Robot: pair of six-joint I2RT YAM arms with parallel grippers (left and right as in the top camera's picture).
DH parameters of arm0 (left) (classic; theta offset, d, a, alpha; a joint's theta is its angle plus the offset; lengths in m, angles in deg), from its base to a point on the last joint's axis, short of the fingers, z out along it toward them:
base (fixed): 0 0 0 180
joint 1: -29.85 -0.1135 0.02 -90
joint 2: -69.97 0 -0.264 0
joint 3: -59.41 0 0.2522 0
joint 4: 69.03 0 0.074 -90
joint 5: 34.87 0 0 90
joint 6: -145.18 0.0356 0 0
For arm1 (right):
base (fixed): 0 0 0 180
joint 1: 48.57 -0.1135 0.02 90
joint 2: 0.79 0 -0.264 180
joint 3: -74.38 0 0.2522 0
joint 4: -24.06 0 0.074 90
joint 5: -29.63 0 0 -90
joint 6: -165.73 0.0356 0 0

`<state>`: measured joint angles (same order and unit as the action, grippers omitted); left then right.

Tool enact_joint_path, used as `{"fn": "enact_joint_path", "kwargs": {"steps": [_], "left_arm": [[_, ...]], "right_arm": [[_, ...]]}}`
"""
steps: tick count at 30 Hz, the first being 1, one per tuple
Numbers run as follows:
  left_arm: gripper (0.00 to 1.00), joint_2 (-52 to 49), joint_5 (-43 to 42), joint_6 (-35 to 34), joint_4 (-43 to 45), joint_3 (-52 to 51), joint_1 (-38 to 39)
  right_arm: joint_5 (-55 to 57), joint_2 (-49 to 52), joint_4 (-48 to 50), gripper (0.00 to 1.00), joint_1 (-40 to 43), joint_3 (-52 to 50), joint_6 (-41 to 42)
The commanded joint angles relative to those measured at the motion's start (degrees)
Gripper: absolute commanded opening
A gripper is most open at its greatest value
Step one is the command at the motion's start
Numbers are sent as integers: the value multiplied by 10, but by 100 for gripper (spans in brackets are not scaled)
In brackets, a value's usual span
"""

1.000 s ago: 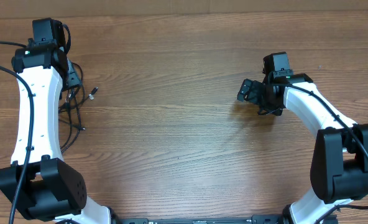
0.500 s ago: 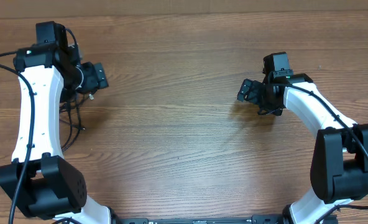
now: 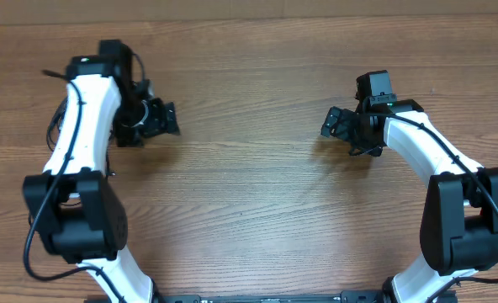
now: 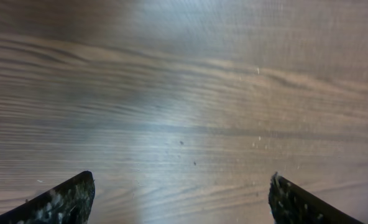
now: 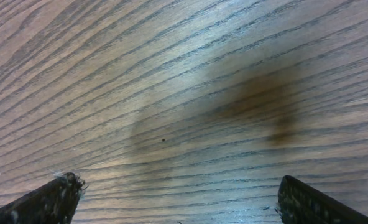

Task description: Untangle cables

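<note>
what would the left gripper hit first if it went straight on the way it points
Probably only the bare table; the left gripper has nothing but wood ahead in its wrist view.

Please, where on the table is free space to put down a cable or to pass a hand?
Widest bare wood lies between the left pincer and the right pincer, down to the near edge. The far strip of table is free too. Crowded: by the left arm, where the cables lie mostly hidden.
</note>
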<state>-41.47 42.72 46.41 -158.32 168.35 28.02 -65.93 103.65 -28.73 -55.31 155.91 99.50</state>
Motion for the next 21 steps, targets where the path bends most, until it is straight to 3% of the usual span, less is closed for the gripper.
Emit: {"fn": "enact_joint_path", "kwargs": {"steps": [1, 11, 21], "left_arm": [[88, -17, -12, 9, -8, -3, 37], [89, -21, 15, -24, 27, -32, 141], [88, -21, 37, -88, 149, -164, 189]], "right_arm": [[1, 2, 2, 100, 0, 4, 2], [1, 2, 2, 100, 0, 4, 3], [1, 2, 2, 100, 0, 4, 3]]}}
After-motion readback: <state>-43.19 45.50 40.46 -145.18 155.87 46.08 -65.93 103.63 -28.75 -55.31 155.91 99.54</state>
